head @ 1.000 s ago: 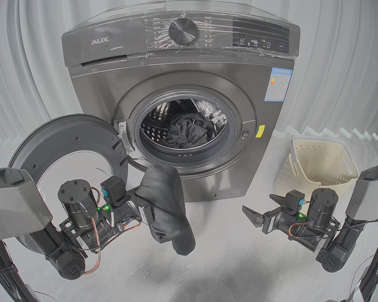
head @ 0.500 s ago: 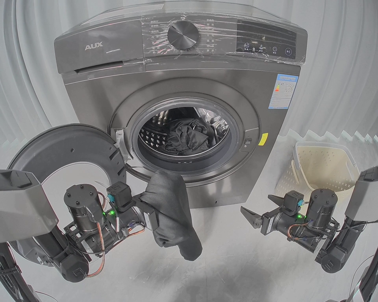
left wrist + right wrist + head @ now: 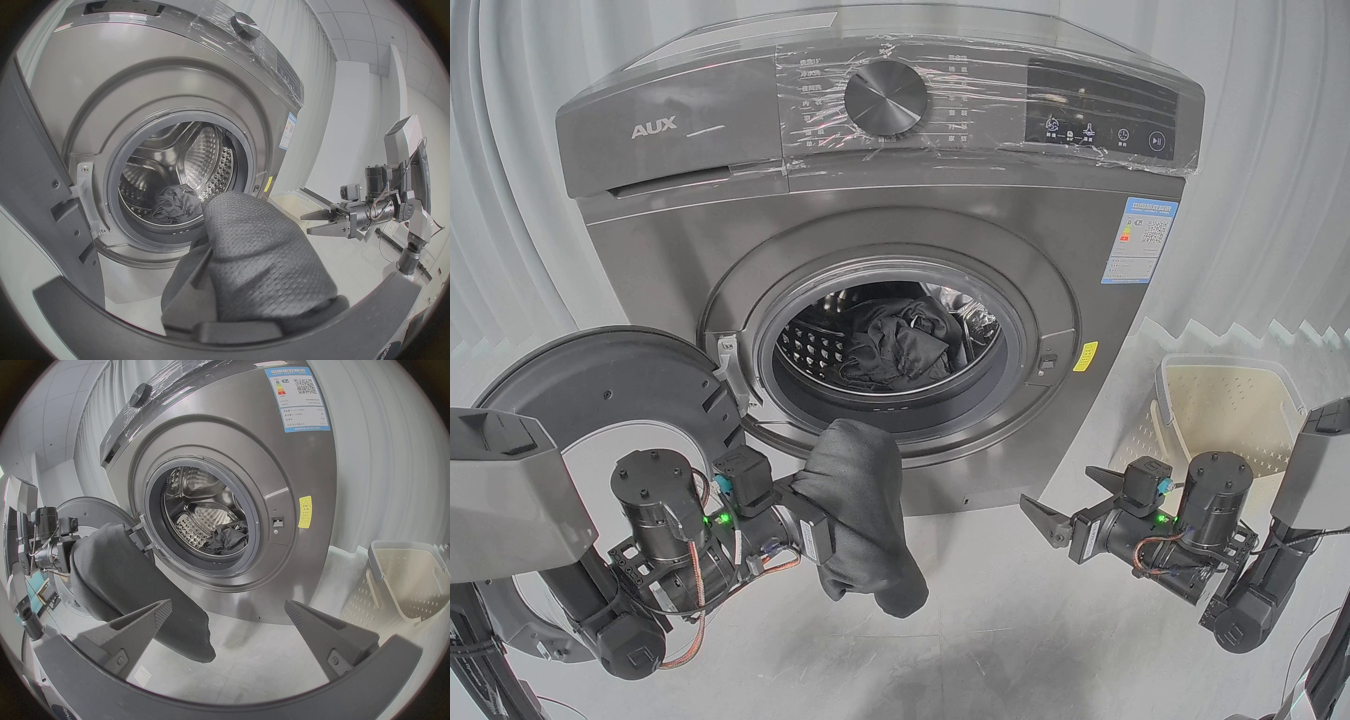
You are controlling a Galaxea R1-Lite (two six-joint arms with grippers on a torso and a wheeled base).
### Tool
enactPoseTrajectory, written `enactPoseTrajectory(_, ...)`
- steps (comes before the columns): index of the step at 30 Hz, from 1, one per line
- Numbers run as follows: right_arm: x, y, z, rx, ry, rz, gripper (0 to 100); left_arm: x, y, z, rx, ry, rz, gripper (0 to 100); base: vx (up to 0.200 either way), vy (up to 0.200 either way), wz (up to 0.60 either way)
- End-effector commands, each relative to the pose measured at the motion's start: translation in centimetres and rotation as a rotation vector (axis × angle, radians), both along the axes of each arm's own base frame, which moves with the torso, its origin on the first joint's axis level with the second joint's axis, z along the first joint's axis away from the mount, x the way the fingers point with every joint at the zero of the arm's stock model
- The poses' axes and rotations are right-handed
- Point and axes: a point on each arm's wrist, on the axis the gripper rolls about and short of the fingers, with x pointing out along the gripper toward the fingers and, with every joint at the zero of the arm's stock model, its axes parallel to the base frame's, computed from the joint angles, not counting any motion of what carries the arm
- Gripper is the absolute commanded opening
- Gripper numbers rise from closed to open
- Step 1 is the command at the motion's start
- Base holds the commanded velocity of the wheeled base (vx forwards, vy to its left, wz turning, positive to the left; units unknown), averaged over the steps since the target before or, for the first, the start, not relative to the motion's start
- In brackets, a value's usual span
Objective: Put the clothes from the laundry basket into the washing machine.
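Gripping a dark grey garment [image 3: 862, 506] in the left pincer [image 3: 820, 530], fingers closed on it and mostly buried under the fabric. Draping over that pincer in one thick fold, showing a fine, dimpled knit in the left wrist view, and drooping in a rounded lump toward the floor [image 3: 975, 637] without touching it. Hanging low, just in front of the washing machine [image 3: 684, 234], under the lower rim of its round opening and beside the door [image 3: 609, 375], which is standing wide open on the left. Hovering at about the same height, well apart to the right: the right pincer [image 3: 1057, 489], spread wide and gripping nothing. Farther back, lying crumpled at the bottom of the steel drum [image 3: 811, 347]: a black garment [image 3: 895, 342], creased and bunched into a heap. Standing on the floor to the right of the machine, near the curtain [image 3: 1275, 187]: a cream laundry basket [image 3: 1228, 412] with perforated walls.
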Motion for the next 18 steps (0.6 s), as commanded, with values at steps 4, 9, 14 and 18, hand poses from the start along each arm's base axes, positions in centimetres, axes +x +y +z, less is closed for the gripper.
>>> enactPoseTrajectory(4, -0.03, 0.08, -0.05, 0.002, 0.003, 0.002, 100, -0.04, -0.16, -0.5, 0.014, 0.011, -0.006, 0, 0.2, 0.0, 0.0)
enactPoseTrajectory(9, -0.06, 0.07, -0.07, 0.002, 0.005, 0.002, 100, -0.17, -0.29, -0.58, 0.018, 0.011, -0.011, 0, 0.04, 0.0, 0.0)
enactPoseTrajectory(14, -0.05, 0.12, -0.05, 0.002, 0.003, 0.004, 100, -0.14, -0.41, -0.67, 0.02, 0.014, -0.014, 0, 0.0, 0.0, 0.0)
enactPoseTrajectory(18, -0.08, 0.1, -0.07, 0.002, 0.005, 0.004, 100, -0.18, -0.39, -0.64, 0.019, 0.013, -0.014, 0, 0.2, 0.0, 0.0)
